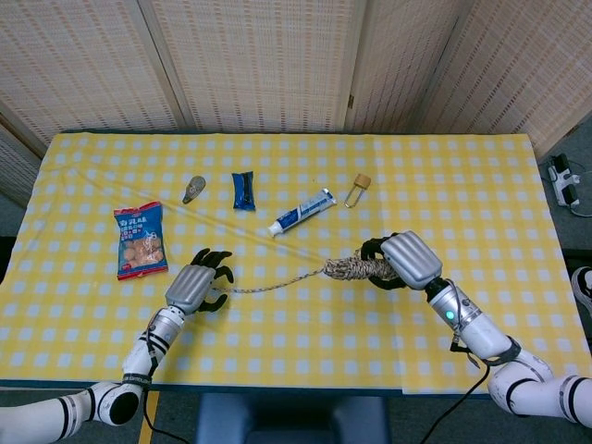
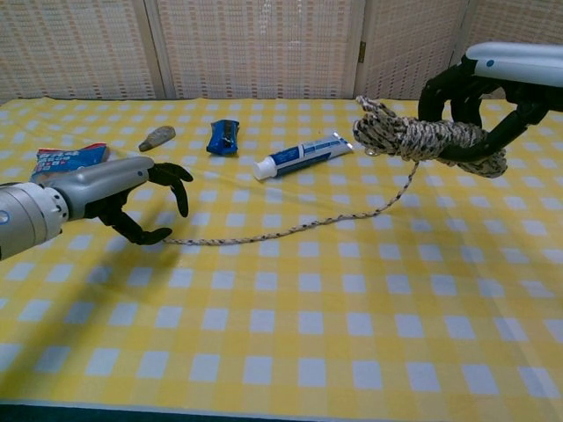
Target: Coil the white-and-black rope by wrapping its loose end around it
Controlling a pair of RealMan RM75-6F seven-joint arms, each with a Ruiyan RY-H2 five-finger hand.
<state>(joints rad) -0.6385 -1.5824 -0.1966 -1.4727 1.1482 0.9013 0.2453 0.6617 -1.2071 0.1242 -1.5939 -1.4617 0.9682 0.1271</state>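
Observation:
The white-and-black rope is partly bundled into a thick coil (image 1: 354, 268) (image 2: 420, 138), which my right hand (image 1: 408, 260) (image 2: 486, 98) grips and holds above the yellow checked tablecloth. From the bundle a thin loose tail (image 1: 277, 283) (image 2: 303, 226) drops to the cloth and runs left. My left hand (image 1: 197, 287) (image 2: 123, 193) sits at the tail's free end with fingers spread and arched over it. Its thumb tip is at the rope's end, but nothing is plainly pinched.
A snack bag (image 1: 140, 240) (image 2: 66, 158) lies left of my left hand. Behind the rope lie a grey object (image 1: 193, 189), a blue packet (image 1: 242, 191) (image 2: 223, 137), a toothpaste tube (image 1: 301, 212) (image 2: 303, 155) and a small cork-topped clip (image 1: 359, 189).

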